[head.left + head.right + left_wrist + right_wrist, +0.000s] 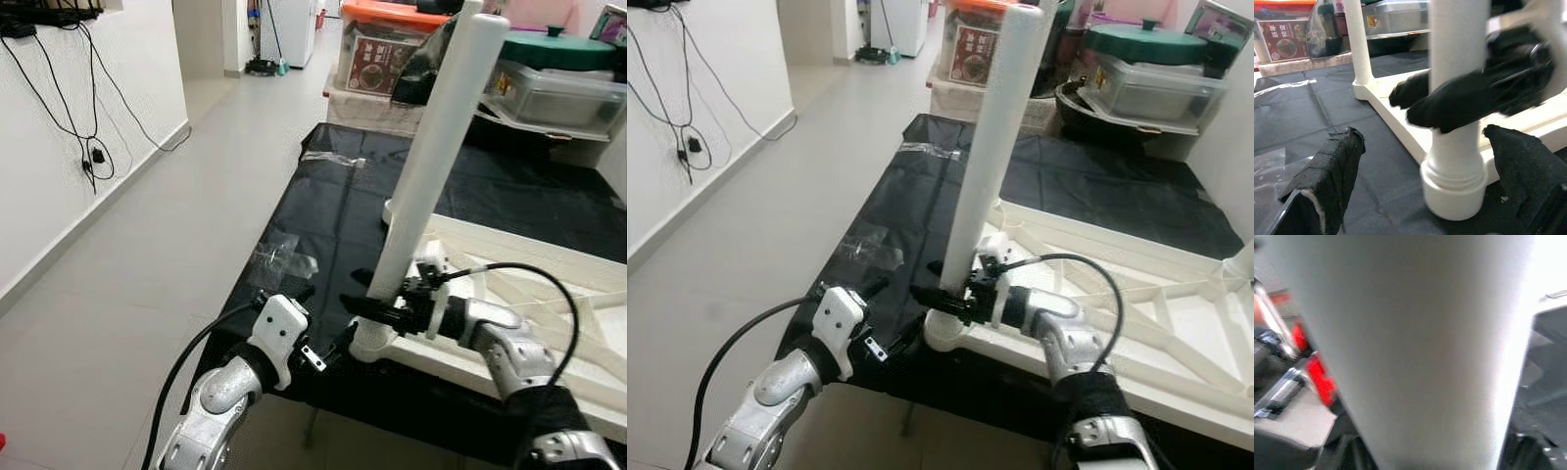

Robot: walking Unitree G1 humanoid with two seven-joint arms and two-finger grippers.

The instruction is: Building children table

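Leg seating at frame centre.
Right gripper [377, 305] clamps leg [431, 162] upright in tabletop [509, 269] socket; left gripper [328, 357] gapes nearby.

A low platform draped in a black sheet [343, 211] carries everything. On it lies the white plastic tabletop [1176, 323], turned underside up with its ribs showing, at the near edge. Just beside it on the sheet lie two crumpled clear plastic wrappers [279, 257], one nearer, one farther back. At the far end stand storage boxes [387, 54] and a covered tub [1156, 83]
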